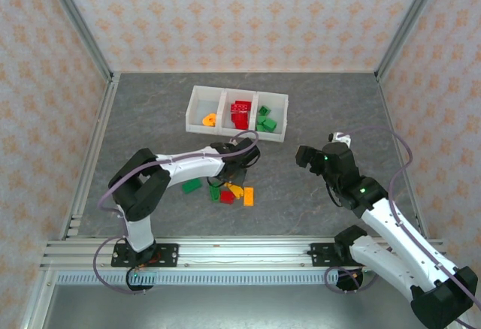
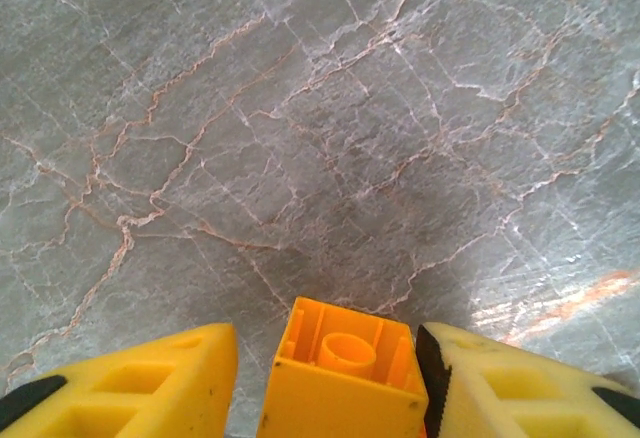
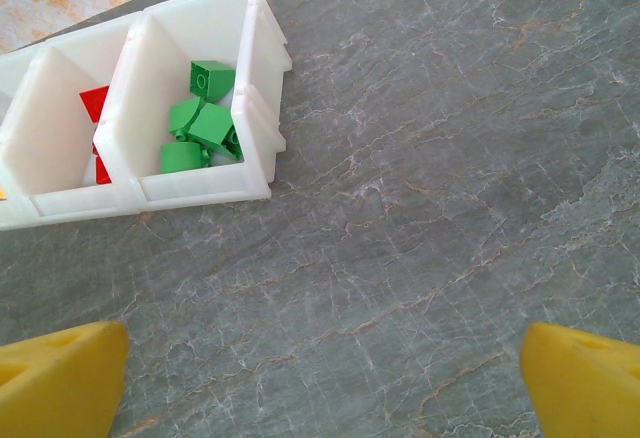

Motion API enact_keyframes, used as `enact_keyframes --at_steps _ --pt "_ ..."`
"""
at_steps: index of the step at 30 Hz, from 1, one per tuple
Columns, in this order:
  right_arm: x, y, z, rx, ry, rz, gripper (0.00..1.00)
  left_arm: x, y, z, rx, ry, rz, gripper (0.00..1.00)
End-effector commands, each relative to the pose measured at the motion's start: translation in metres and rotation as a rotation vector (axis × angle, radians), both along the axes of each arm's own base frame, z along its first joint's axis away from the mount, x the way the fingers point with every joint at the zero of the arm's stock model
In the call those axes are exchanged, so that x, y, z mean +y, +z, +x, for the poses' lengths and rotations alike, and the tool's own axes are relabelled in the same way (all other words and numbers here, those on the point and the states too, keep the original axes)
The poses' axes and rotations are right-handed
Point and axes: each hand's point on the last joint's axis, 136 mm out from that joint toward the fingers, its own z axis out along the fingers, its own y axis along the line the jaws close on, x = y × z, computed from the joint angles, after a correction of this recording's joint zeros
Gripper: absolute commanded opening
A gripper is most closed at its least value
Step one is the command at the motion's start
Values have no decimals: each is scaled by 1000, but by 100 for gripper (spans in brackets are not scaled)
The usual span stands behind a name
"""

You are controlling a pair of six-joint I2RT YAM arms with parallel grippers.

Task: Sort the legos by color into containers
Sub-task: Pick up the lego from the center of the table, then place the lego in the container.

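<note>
An orange lego, hollow underside showing, stands between the yellow fingers of my left gripper. The right pad touches it; a thin strip of floor shows at the left finger. From above, the left gripper is low over the loose legos: green, red, yellow and orange bricks. The containers hold an orange ring on the left, red legos in the middle and green legos on the right. My right gripper hangs open over bare floor, right of the tray.
A loose green brick lies left of the pile. Patterned walls and metal rails enclose the grey marbled table. The right arm stands to the right of the pile, apart from it.
</note>
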Motion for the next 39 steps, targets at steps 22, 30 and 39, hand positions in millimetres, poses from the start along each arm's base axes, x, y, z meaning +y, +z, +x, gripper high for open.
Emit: enact_keyframes --at_steps 22,30,39 --pt "-3 -1 2 -7 -16 -13 100 69 107 80 -364 343 -104 27" --pt "-3 -1 2 -9 -15 -12 100 108 170 166 -570 384 -110 27" --pt "-3 3 1 -23 -15 -4 100 128 156 254 -631 435 -5 27"
